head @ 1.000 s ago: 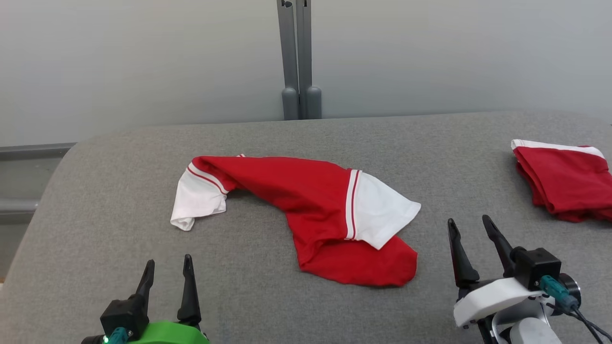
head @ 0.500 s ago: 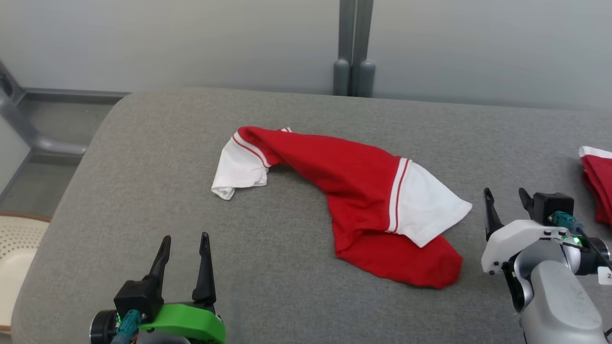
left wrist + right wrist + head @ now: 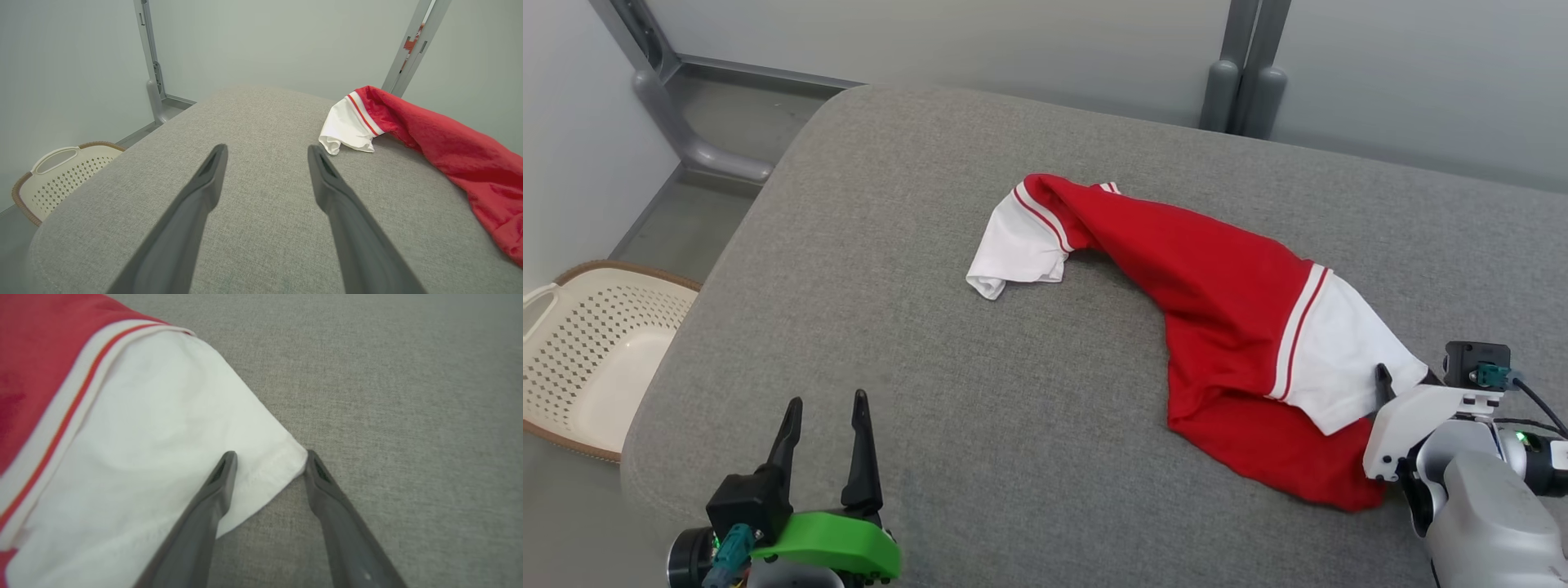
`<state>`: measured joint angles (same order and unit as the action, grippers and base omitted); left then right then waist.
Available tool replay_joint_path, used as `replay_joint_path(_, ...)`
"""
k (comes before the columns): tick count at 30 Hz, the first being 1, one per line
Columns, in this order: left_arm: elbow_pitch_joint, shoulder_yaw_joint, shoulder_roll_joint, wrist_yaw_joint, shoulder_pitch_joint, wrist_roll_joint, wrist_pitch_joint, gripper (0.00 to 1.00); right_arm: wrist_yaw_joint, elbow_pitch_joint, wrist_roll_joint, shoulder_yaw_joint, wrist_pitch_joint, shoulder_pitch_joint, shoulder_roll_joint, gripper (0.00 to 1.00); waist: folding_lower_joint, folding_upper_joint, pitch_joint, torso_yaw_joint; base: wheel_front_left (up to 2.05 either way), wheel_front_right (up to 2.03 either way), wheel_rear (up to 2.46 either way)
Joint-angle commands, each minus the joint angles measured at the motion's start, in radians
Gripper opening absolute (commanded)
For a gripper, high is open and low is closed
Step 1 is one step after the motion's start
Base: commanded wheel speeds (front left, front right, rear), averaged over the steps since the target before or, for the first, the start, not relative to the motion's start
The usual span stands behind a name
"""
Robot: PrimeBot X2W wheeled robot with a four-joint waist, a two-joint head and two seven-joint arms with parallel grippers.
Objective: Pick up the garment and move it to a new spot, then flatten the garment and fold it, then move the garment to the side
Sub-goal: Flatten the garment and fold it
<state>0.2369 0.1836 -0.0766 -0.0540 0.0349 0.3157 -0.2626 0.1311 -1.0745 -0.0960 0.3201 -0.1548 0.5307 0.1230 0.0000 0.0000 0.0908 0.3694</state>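
Note:
The garment [image 3: 1217,278] is a crumpled red shirt with white, red-striped sleeves, lying on the grey padded table [image 3: 890,245]. My right gripper [image 3: 1409,377] is at the tip of its near white sleeve. In the right wrist view the fingers of this gripper [image 3: 270,453] stand apart on either side of the white sleeve's corner [image 3: 163,416]. My left gripper [image 3: 827,398] is open over bare table near the front left edge, well short of the other sleeve. The left wrist view has its fingers [image 3: 266,147] wide apart, with the garment [image 3: 433,139] ahead to the right.
A cream perforated basket [image 3: 572,351] sits on the floor off the table's left edge, also visible as the basket [image 3: 61,171] in the left wrist view. Grey frame posts [image 3: 1245,73] stand behind the table against a pale wall.
The head camera has swung left and down, shifting the whole picture. My right gripper has reached the white sleeve's corner and its fingers have narrowed slightly. The left gripper stays open.

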Motion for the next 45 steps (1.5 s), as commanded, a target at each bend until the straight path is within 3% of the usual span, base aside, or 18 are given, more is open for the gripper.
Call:
replay_joint_path(1,0.002,-0.006,0.003,0.001,0.003,-0.005,-0.003,1.0,-0.001,-0.017,-0.004,0.007,-0.012,0.013,0.0,0.0,0.0,0.0,-0.001,-0.002,0.0,0.0,0.0)
replay_joint_path(6,0.006,-0.014,0.004,0.004,-0.004,-0.011,-0.003,1.0,-0.001,-0.034,0.02,-0.011,-0.072,0.059,-0.027,0.0,0.0,0.0,-0.022,-0.026,0.0,0.0,0.0)
replay_joint_path(10,0.011,-0.018,0.002,0.008,-0.01,-0.018,-0.003,1.0,-0.001,-0.005,0.057,-0.093,-0.102,0.095,-0.057,0.0,0.0,0.0,-0.049,-0.042,0.0,0.0,0.0)
replay_joint_path(13,0.015,-0.02,-0.001,0.009,-0.016,-0.02,-0.003,1.0,-0.001,0.047,0.136,-0.218,-0.11,0.115,-0.069,0.0,0.0,0.0,-0.072,-0.047,0.0,0.0,0.0)
replay_joint_path(18,0.02,-0.015,-0.005,0.012,-0.017,-0.02,-0.003,1.0,0.0,0.247,0.477,-0.682,-0.104,0.049,-0.073,0.0,0.0,0.0,-0.096,-0.033,0.0,0.0,0.0)
replay_joint_path(22,0.016,-0.014,-0.005,0.013,-0.014,-0.019,-0.003,1.0,-0.001,0.373,0.622,-0.91,-0.065,0.035,-0.069,0.0,0.0,0.0,-0.098,-0.006,0.0,0.0,0.0)
replay_joint_path(28,0.017,-0.008,-0.002,0.013,-0.006,-0.016,-0.003,1.0,-0.001,0.421,0.739,-1.121,-0.032,0.05,-0.07,0.0,0.0,0.0,-0.091,0.06,0.0,0.0,0.0)
replay_joint_path(39,0.018,-0.005,0.008,0.011,-0.006,-0.012,-0.003,1.0,0.0,0.393,0.891,-1.332,-0.046,0.111,-0.071,0.0,0.0,0.0,-0.078,0.149,0.0,0.0,0.0)
replay_joint_path(40,0.018,-0.005,0.009,0.011,-0.008,-0.012,-0.003,1.0,0.0,0.392,0.903,-1.354,-0.045,0.114,-0.071,0.06,0.0,0.0,-0.079,0.151,0.0,0.0,0.0)
replay_joint_path(41,0.019,-0.005,0.009,0.01,-0.009,-0.013,-0.003,1.0,0.0,0.39,0.91,-1.367,-0.048,0.116,-0.071,0.27,0.0,0.0,-0.081,0.152,0.0,0.0,0.0)
replay_joint_path(42,0.019,-0.006,0.01,0.008,-0.012,-0.013,-0.003,1.0,0.0,0.389,0.923,-1.379,-0.054,0.12,-0.07,0.79,0.0,0.0,-0.083,0.152,0.0,0.0,0.0)
replay_joint_path(43,0.018,-0.007,0.01,0.007,-0.015,-0.013,-0.003,1.0,0.0,0.389,0.93,-1.389,-0.06,0.123,-0.07,1.0,0.0,0.0,-0.085,0.15,0.0,0.0,0.0)
replay_joint_path(45,0.016,-0.011,0.01,0.005,-0.022,-0.013,-0.003,1.0,0.0,0.389,0.937,-1.409,-0.072,0.13,-0.071,1.0,0.0,0.0,-0.09,0.14,0.0,0.0,0.0)
